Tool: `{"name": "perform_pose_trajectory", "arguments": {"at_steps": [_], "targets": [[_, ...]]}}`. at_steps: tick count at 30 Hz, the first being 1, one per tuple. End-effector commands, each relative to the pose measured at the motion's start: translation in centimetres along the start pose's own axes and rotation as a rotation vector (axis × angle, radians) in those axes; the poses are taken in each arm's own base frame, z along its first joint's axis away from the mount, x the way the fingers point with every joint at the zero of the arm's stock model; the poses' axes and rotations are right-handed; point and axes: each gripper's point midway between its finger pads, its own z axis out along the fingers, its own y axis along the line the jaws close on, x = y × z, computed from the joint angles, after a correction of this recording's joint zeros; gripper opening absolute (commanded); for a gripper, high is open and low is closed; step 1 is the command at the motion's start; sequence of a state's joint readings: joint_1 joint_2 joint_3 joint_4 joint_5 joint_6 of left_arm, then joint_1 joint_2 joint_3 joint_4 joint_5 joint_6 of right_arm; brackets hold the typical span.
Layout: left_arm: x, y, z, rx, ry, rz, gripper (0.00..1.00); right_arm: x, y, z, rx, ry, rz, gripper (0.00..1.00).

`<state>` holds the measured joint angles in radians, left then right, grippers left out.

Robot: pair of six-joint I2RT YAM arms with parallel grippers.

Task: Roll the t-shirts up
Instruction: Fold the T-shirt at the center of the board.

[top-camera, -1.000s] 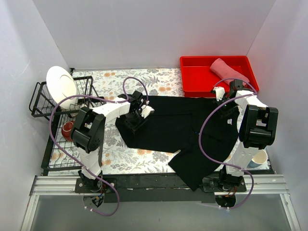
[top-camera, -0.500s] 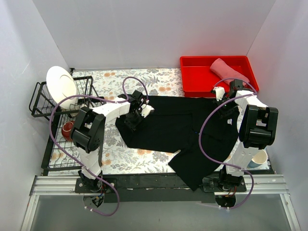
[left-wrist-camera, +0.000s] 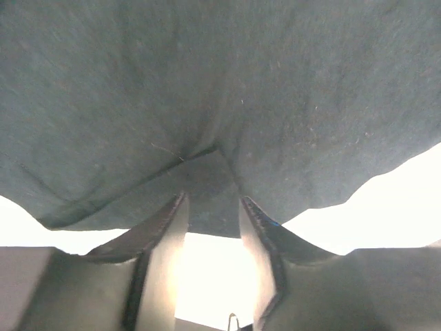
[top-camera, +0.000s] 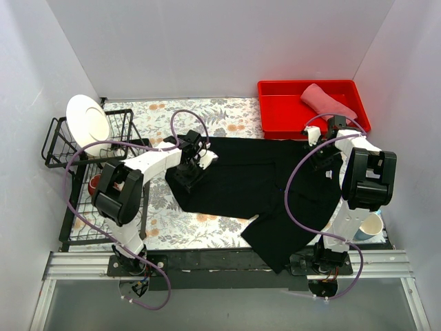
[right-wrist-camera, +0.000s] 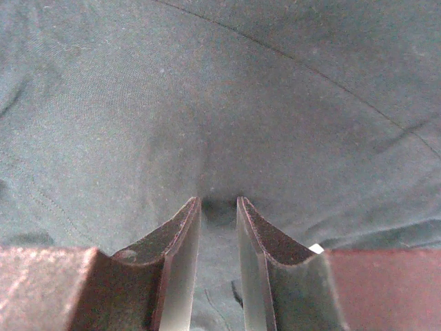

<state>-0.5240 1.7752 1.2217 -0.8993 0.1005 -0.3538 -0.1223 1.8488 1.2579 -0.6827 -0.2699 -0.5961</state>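
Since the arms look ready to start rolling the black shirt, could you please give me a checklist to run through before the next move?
1. Left gripper holds the black t-shirt: not ok, its fingers are apart above the cloth.
2. Right gripper holds the same shirt: not ok, its fingers are apart over the cloth.
3. Shirt lies flat and square: not ok, its near corner hangs over the near edge of the table.
4. Pink t-shirt is out of the way: ok, it lies in the red bin.
5. Right arm's purple cable is clear of the cloth: cannot tell.
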Motion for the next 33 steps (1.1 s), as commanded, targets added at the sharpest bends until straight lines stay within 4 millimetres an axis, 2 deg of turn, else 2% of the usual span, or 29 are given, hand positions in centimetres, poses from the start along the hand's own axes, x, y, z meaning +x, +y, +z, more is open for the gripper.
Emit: {"name": "perform_pose_trajectory", "arguments": {"at_steps": [1,4,8,10,19,26,31,33], "targets": [[-3.8,0.6,-1.3,-0.01,-0.099,0.009,0.38,-1.0,0.2,-0.1,-0.021,-0.021,0.015,0.36],[-4.3,0.5,-0.6,0.003,-0.088,0.016,0.39,-0.9,0.1,-0.2,-0.019,-0.016,0.011,0.36],[-3.9,0.2,0.2,0.031,-0.069,0.018,0.37,-0.6,0.1,-0.2,-0.009,-0.015,0.003,0.36],[-3.6,-0.3,0.2,0.05,-0.06,0.02,0.33,-0.3,0.2,-0.1,-0.014,-0.01,0.007,0.36],[-1.8,-0.4,1.1,0.048,-0.017,0.028,0.3,-0.3,0.3,0.3,-0.021,-0.008,0.018,0.36],[-1.5,-0.1,1.5,0.028,-0.009,0.028,0.18,-0.4,0.2,0.2,-0.018,-0.007,0.015,0.36],[-1.7,0.0,1.4,0.022,-0.019,0.029,0.03,-0.3,0.2,0.3,-0.022,-0.004,0.02,0.36],[-1.7,0.0,1.4,0.026,-0.02,0.028,0.0,-0.4,0.2,0.3,-0.022,-0.004,0.021,0.36]]}}
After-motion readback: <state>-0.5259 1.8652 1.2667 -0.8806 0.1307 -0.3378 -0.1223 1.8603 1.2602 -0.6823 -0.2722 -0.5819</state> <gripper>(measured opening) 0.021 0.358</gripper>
